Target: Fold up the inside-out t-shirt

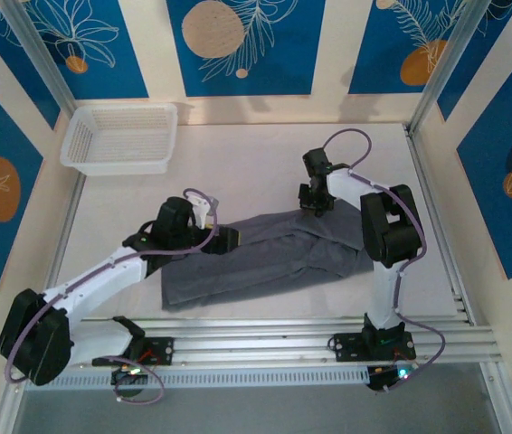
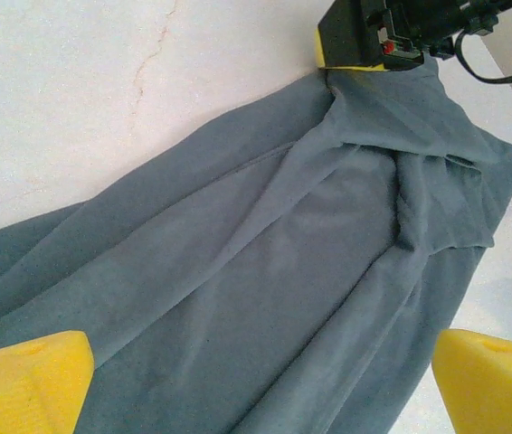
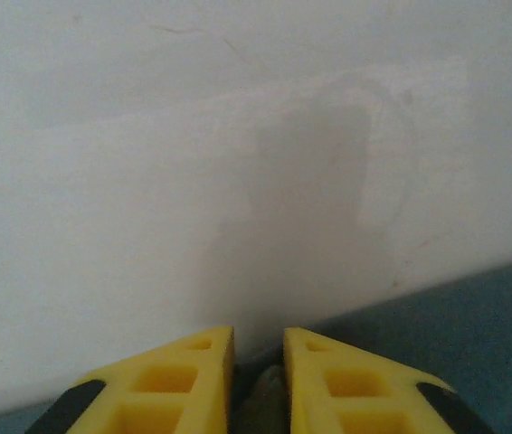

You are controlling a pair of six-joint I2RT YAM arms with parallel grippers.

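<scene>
Dark grey and thin, the inside-out t-shirt [image 1: 274,258] lies in a long rumpled band across the middle of the bench [image 1: 238,163], just beyond the arm bases. By our reckoning it is far from a neat fold.

At its left end the left claw [image 2: 256,389] hangs over the cloth with its yellow fingers [image 2: 25,384] spread wide and holding nothing. We take it to be poised to choose a hold there.

Further back, at the shirt's far edge, the right claw [image 3: 258,339] is tipped down to the bench, its fingers almost together with a sliver of grey cloth pinched between them. We read that as a grip meant to lift or draw the edge over. Ridges in the fabric run toward the pinch.

In the far left corner the white mesh basket [image 1: 120,165] stands well apart.
</scene>
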